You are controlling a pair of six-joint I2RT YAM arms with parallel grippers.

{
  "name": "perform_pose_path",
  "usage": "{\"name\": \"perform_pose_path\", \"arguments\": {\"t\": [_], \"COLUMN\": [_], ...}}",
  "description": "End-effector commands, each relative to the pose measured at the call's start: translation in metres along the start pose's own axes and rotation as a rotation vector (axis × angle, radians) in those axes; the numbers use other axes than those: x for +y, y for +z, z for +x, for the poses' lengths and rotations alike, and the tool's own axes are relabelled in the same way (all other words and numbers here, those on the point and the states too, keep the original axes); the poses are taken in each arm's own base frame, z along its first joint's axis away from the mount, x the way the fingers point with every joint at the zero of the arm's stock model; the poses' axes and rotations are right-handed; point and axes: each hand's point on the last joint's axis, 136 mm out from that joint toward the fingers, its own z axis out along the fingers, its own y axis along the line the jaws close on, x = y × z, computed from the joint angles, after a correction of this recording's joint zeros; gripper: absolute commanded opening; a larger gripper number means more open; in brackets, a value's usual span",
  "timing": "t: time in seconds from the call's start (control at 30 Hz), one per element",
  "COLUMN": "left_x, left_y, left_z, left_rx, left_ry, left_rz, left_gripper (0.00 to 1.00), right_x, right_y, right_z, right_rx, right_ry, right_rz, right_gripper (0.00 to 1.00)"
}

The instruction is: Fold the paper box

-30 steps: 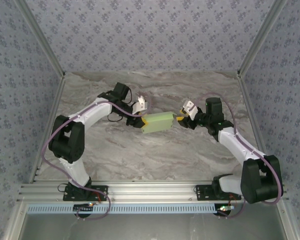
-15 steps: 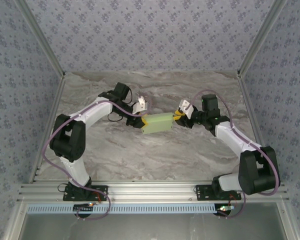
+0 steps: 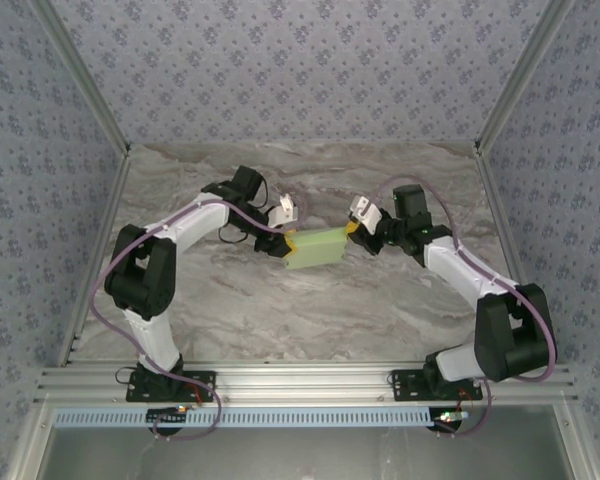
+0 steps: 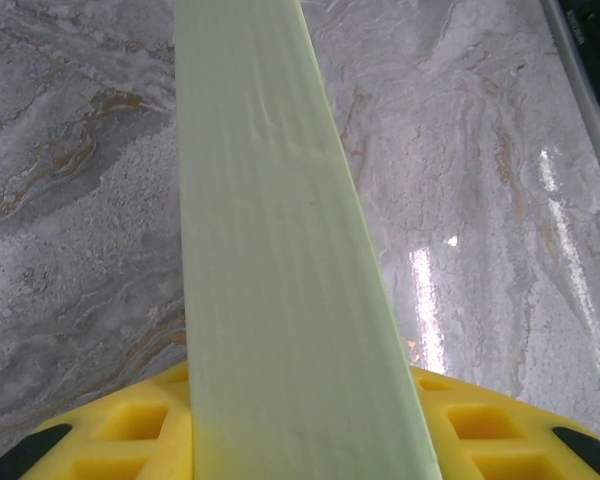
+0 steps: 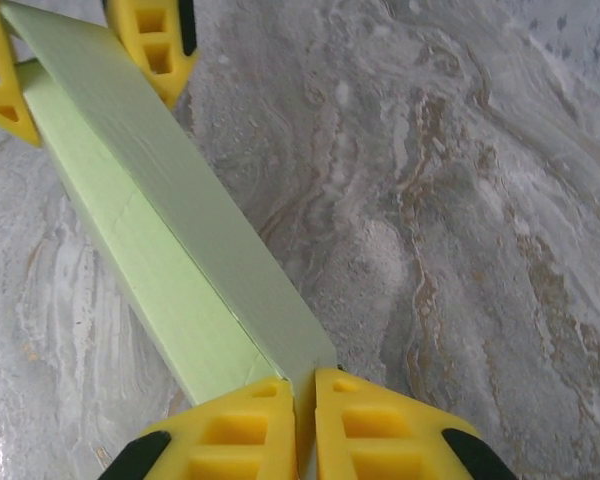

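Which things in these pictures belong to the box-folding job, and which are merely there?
Belonging to the job: paper box; left gripper, clamped on one end of it; right gripper, pinching the other end.

Merely there: marble table; patterned walls; metal rail.

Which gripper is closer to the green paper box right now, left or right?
Neither, it's a tie: both touch it. The left gripper clamps the left end of the paper box; the right gripper pinches its right end.
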Motion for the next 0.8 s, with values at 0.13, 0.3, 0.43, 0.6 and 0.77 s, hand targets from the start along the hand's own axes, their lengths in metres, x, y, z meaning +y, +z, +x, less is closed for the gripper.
{"name": "perform_pose_path", "arguments": {"t": [0.13, 0.3, 0.43, 0.6, 0.77], "left_x": [0.004, 0.01, 0.013, 0.016, 0.017], "left_y": [0.01, 0.015, 0.019, 0.02, 0.021], "left_z": [-0.005, 0.001, 0.007, 0.013, 0.015], "left_rx": [0.039, 0.073, 0.106, 0.133, 0.146], "left_ry": [0.023, 0.004, -0.008, -0.033, -0.051], "left_rz": [-0.017, -0.039, -0.049, -0.06, -0.06], "left_gripper": [0.38, 0.38, 0.4, 0.42, 0.44], "right_x": [-0.009, -0.015, -0.016, -0.014, -0.02], "right_y": [0.013, 0.02, 0.026, 0.031, 0.032], "right_z": [0.004, 0.007, 0.004, 0.005, -0.01], "right_rx": [0.179, 0.268, 0.304, 0.338, 0.332], "right_ry": [0.202, 0.354, 0.458, 0.541, 0.578], "right_rz": [0.081, 0.152, 0.191, 0.22, 0.227], "right_gripper": [0.1, 0.1, 0.11, 0.11, 0.11]}}
